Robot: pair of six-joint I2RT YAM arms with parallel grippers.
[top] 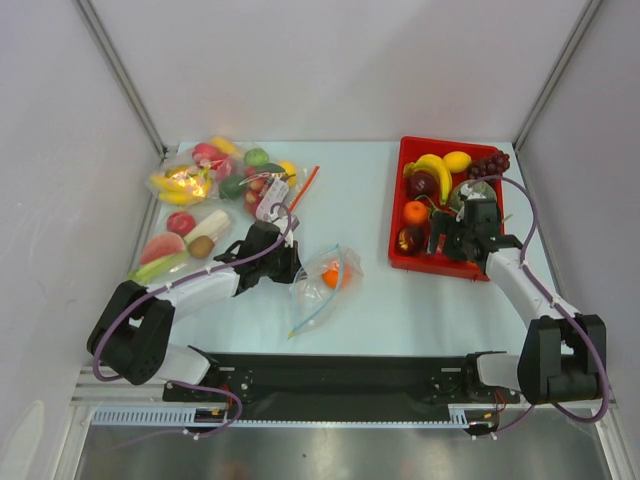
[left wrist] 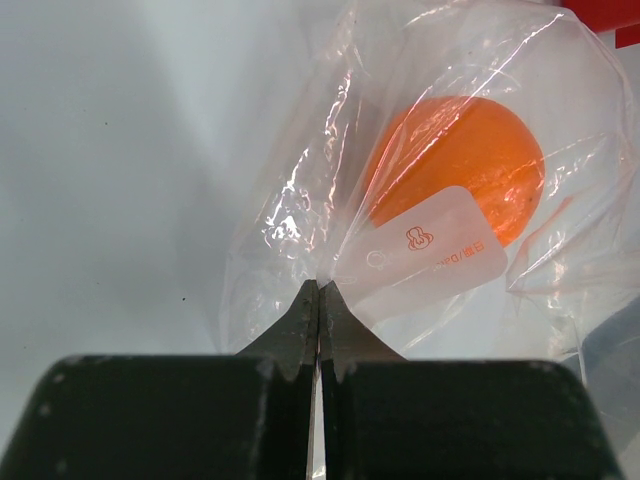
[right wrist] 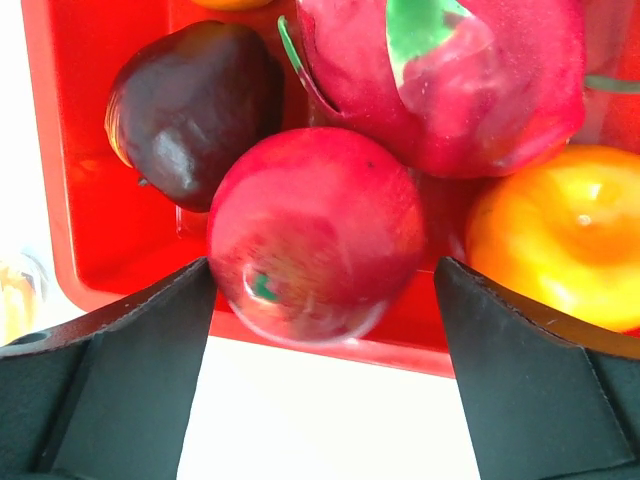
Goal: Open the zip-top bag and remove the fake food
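The zip-top bag (top: 322, 285) lies crumpled at mid-table, its blue-green strip trailing toward the near edge. One orange fake fruit (top: 332, 275) (left wrist: 455, 165) shows inside it, behind a white label (left wrist: 420, 250). My left gripper (top: 287, 262) (left wrist: 318, 287) is shut, pinching the bag's (left wrist: 290, 210) clear film at its fingertips. My right gripper (top: 446, 240) (right wrist: 322, 262) hangs open over the near rim of the red tray (top: 399, 160) (right wrist: 60, 150). A blurred red fruit (right wrist: 315, 235) sits between its fingertips without touching them. A dark purple fruit (right wrist: 185, 110) and an orange one (right wrist: 565, 235) lie beside it.
The red tray also holds a banana (top: 436, 170), a lemon (top: 457, 160), grapes (top: 490, 163) and a pink fruit with green (right wrist: 450, 80). At the back left lies a heap of other bagged fruits (top: 215, 180). White walls close in both sides.
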